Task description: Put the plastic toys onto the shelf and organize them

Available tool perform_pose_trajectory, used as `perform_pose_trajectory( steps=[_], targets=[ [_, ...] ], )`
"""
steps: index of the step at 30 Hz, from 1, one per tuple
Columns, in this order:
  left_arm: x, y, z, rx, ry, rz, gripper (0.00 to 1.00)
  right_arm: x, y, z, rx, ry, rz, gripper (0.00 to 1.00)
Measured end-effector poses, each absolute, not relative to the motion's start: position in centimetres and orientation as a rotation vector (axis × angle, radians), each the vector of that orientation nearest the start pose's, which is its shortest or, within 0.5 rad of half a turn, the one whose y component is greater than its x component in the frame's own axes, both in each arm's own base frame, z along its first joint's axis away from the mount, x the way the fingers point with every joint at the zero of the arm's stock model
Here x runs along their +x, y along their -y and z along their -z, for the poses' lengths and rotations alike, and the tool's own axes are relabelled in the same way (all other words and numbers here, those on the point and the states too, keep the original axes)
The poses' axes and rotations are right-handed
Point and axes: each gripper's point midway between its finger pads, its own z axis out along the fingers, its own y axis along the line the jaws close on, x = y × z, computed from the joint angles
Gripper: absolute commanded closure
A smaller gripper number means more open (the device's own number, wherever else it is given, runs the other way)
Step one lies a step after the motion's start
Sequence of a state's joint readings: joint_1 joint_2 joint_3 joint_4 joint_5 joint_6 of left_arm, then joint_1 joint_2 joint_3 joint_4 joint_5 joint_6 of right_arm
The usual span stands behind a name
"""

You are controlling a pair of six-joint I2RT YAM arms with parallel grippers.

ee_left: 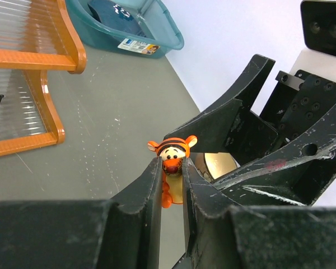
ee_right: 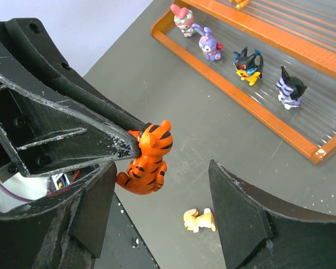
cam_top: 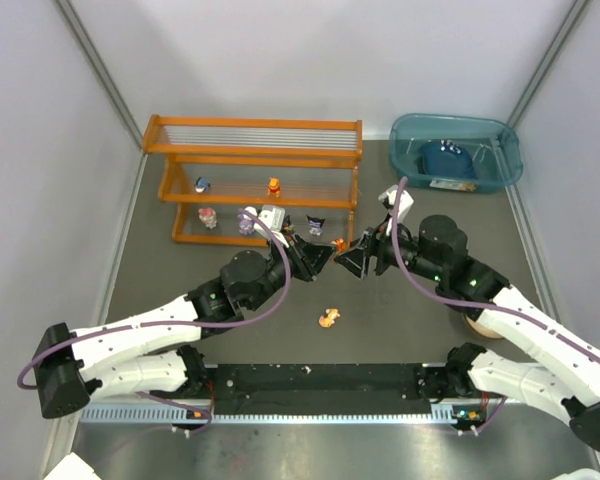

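Left gripper [ee_left: 171, 171] clamps orange striped plastic tiger figurine [ee_right: 147, 162], frame centre; right gripper [ee_right: 162, 182] spread wide around it.

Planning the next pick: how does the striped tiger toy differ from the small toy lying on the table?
The tiger toy is clamped in the left gripper, off the table; the pale toy lies loose on the table, on its side. The tiger toy is bright orange with black stripes; the pale toy is yellowish, without stripes. Both are small figurines, neither on the shelf.
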State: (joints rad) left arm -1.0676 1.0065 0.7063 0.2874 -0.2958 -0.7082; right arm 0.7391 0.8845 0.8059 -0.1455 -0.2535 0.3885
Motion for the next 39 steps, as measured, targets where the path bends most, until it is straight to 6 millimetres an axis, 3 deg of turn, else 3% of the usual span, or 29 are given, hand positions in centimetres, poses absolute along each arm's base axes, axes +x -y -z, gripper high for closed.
perform_pose_trajectory(
  steps=[8,11,14,15,19,21,22,24,25,28,31,39],
  targets=[
    [20.5,32.2,-28.6,0.06,-1.707,1.134,1.0,20.0,-27.0,-26.2,-0.534,-1.862,-1.047,0.44],
    [20.5,32.2,-28.6,0.06,-1.707,1.134,1.0,19.9,-27.1,-26.1,-0.539,-1.865,-1.055,0.52],
    [20.5,32.2,-28.6,0.06,-1.707,1.133,1.0,19.7,-27.3,-26.2,-0.543,-1.864,-1.069,0.71],
    [20.5,32.2,-28.6,0.06,-1.707,1.133,1.0,19.5,-27.3,-26.3,-0.546,-1.863,-1.076,0.85],
    [20.6,32.1,-28.6,0.058,-1.705,1.13,1.0,19.5,-27.4,-26.2,-0.542,-1.869,-1.081,1.0],
    [20.6,32.1,-28.5,0.057,-1.707,1.126,0.93,19.6,-27.5,-26.1,-0.543,-1.872,-1.082,1.0],
    [20.6,32.1,-28.5,0.059,-1.709,1.123,0.81,19.6,-27.5,-26.0,-0.544,-1.875,-1.084,1.0],
    [20.6,32.1,-28.4,0.06,-1.713,1.12,0.73,19.6,-27.6,-25.9,-0.546,-1.879,-1.084,1.0],
    [20.6,32.1,-28.3,0.062,-1.714,1.119,0.61,19.6,-27.6,-25.9,-0.546,-1.88,-1.084,1.0],
    [20.4,32.2,-28.5,0.069,-1.71,1.13,0.5,19.5,-27.5,-25.8,-0.548,-1.883,-1.083,1.0],
    [20.1,32.5,-29.5,0.085,-1.693,1.155,0.43,19.6,-27.4,-25.7,-0.545,-1.89,-1.076,1.0],
    [19.7,33.6,-31.6,0.163,-1.672,1.174,0.43,19.5,-27.3,-25.5,-0.544,-1.898,-1.072,1.0]
  ],
)
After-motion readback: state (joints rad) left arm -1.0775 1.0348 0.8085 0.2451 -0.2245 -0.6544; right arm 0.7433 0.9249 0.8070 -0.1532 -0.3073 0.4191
